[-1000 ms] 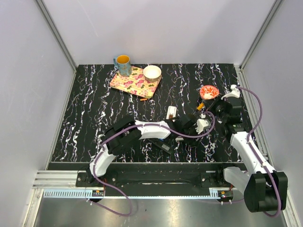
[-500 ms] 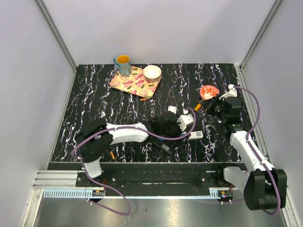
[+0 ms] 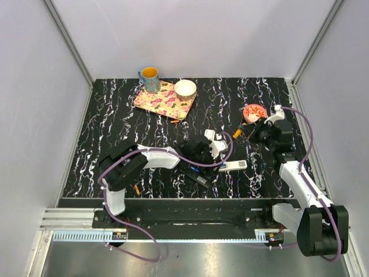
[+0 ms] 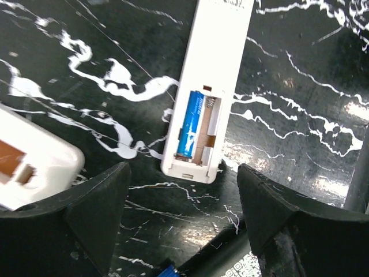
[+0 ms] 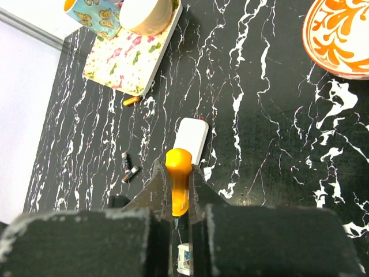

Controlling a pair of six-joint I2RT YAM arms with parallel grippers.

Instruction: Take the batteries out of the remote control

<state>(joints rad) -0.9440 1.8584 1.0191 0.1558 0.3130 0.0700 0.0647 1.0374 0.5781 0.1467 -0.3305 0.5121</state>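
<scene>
Lying in the open bay of the white remote, one blue battery sat just ahead of the spread left gripper, long axis running away from it; right gripper pinched an orange-handled screwdriver.

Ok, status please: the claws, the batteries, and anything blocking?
Left claw open, above the white remote. Right claw shut on an orange-handled screwdriver. One blue battery in the open compartment, other slot empty. Nothing covers it.
</scene>
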